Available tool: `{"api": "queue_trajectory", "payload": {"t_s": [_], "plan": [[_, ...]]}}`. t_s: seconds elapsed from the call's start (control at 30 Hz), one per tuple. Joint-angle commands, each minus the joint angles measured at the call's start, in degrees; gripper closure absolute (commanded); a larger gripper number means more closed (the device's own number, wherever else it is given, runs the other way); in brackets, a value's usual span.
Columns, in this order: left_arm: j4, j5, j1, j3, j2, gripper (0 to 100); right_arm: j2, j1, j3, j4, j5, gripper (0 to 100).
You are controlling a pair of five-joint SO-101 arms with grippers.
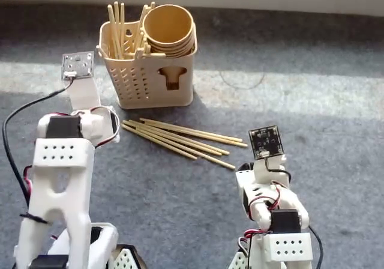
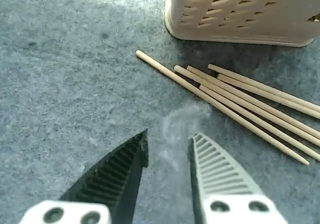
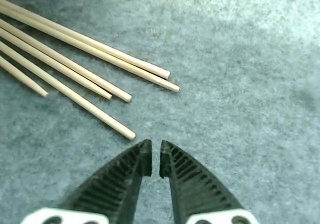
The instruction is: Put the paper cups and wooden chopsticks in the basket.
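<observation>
2 grippers hang low over the grey carpet (image 1: 312,101) in front of the basket (image 1: 150,80). The right gripper (image 3: 155,144), farther from it, has jaws almost together on nothing, while the left gripper (image 2: 169,136), closer, is narrowly parted and empty. Loose chopsticks (image 1: 180,138) lie flat just before the basket. Inside it stand stacked paper cups (image 1: 171,29) and upright chopsticks (image 1: 117,32).

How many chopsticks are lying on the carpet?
6 wooden chopsticks, all in one loose bundle on the carpet in front of the basket; overlapping ones could hide another.
</observation>
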Motion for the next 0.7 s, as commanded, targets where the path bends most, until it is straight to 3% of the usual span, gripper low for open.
{"api": "queue_trajectory", "payload": {"t_s": [0.0, 0.17, 0.37, 0.53, 0.67], "plan": [[-8.1, 2.1, -2.2, 1.6, 4.3, 82, -0.3, -0.2, -0.2, -1.5, -0.2, 94.9], [-12.6, 6.7, -2.4, -0.2, 16.8, 83, -0.3, -0.2, -0.2, -1.5, -0.2, 94.9], [-12.5, 9.9, -4.9, -10.0, 29.9, 83, -0.3, -0.2, -0.2, -1.5, -0.2, 94.9], [-12.5, 10.0, -5.2, -14.5, 36.0, 83, -0.4, -0.2, -0.2, -1.4, -0.2, 94.9], [-12.7, 15.3, -4.9, -18.2, 39.8, 83, -0.4, -0.2, -0.2, -1.4, -0.2, 94.8]]}}
